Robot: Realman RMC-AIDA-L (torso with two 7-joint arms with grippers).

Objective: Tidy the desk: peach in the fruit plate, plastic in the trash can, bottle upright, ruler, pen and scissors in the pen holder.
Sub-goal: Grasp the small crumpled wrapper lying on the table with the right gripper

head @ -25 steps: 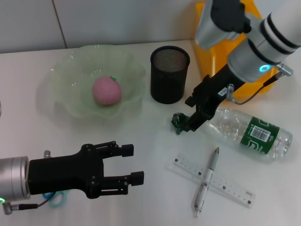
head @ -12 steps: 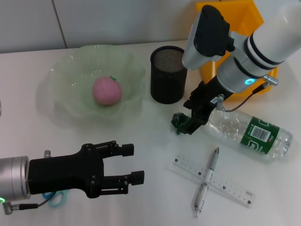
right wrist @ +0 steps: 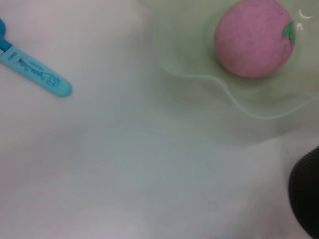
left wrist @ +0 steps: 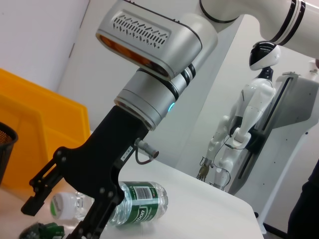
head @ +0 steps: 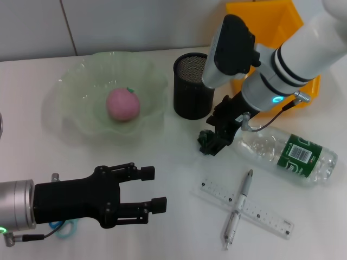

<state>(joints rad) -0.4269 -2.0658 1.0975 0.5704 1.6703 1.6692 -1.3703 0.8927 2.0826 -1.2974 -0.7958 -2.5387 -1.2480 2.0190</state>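
right hand down at the green plastic, left hand idle

the right hand (head: 218,142) sits just right of centre in the head view, its black fingers (head: 226,135) spread apart and lowered around the crumpled green plastic (head: 205,142) on the counter (head: 173,162). whether the fingers actually touch the plastic is hard to say from here. just right of it the bottle (head: 287,153) lies on its side, its cap end toward the hand. the black mesh pen holder (head: 193,86) stands upright at upper centre, with the orange trash can (head: 271,32) behind it at the upper right. the peach (head: 123,104) rests in the green glass fruit plate (head: 70,103) at the upper left. at the lower right the pen (head: 238,208) lies crossed over the clear ruler (head: 271,219). the left hand (head: 154,203) hovers at the lower left, fingers open and holding nothing, and the blue scissors (head: 65,227) peek out from under it at the bottom edge.
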